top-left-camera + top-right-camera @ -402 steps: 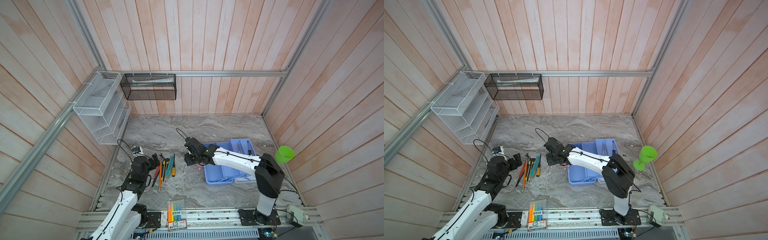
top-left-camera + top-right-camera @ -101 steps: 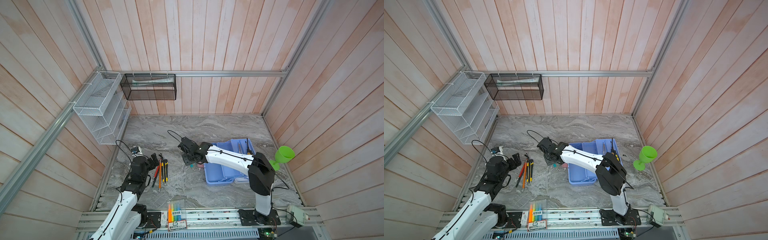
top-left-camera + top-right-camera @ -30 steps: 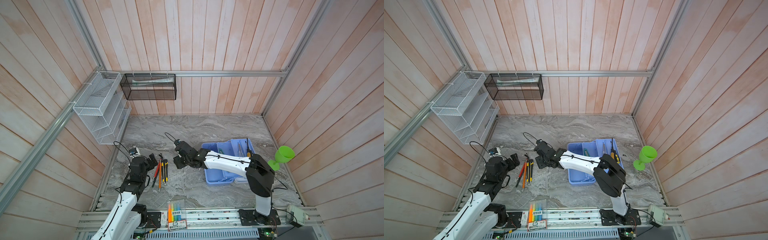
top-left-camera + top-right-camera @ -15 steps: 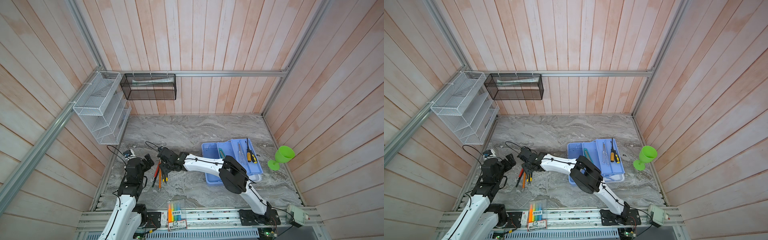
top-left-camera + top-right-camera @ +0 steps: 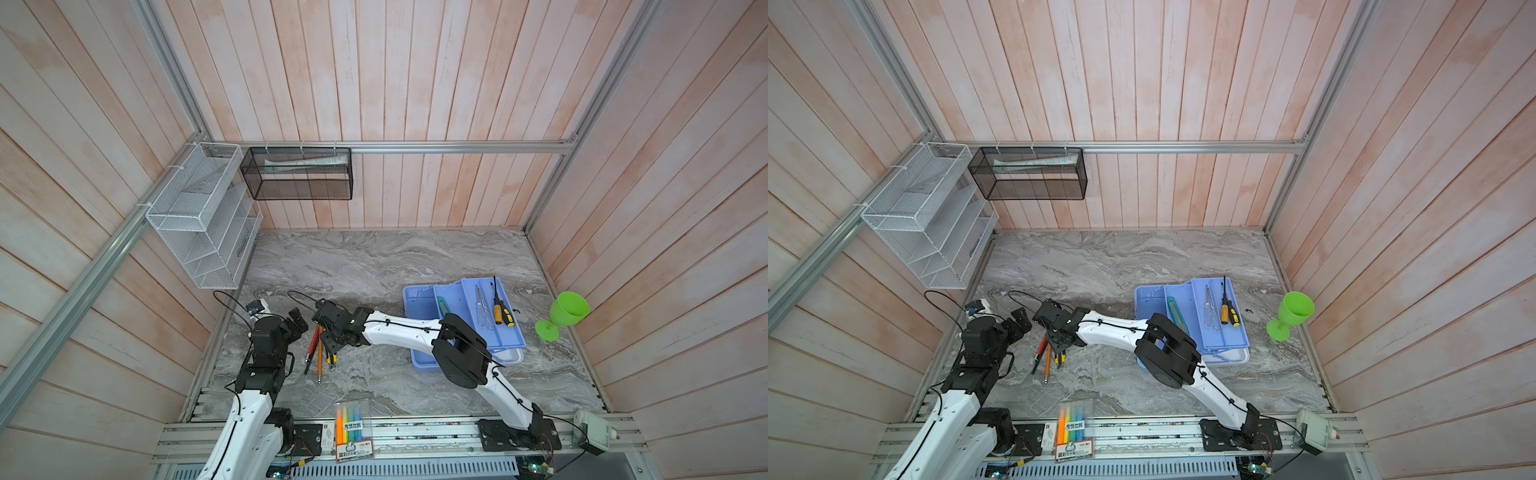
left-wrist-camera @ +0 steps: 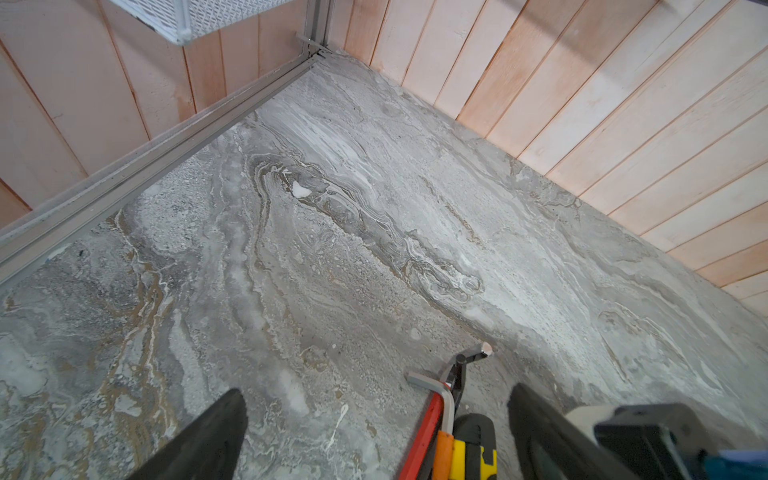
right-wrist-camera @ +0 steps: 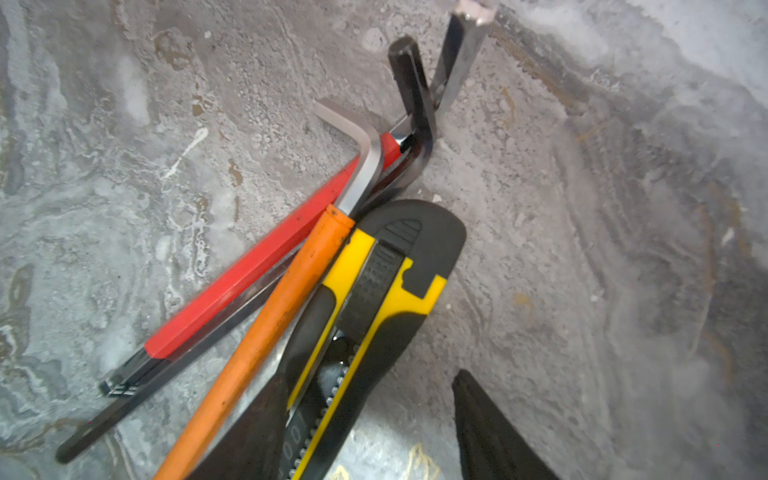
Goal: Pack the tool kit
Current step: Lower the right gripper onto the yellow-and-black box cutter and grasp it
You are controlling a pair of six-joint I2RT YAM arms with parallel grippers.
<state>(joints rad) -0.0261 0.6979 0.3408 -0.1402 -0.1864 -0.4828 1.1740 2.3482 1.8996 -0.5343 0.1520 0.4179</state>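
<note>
Where the knife lies, hex keys crowd against its side.

We've got the light blue case base open on the right side, its tray sitting askew on top with two yellow-black screwdrivers and two clear screwdrivers in it. Over on the left, the yellow-black utility knife lies flat, bunched against a red-sleeved hex key and an orange-sleeved hex key.

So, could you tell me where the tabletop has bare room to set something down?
The marble tabletop is bare along the back wall, behind the blue tool case, and in front between case and highlighter pack. Front left is crowded, with the left pincer and right pincer at the hex keys and utility knife.
</note>
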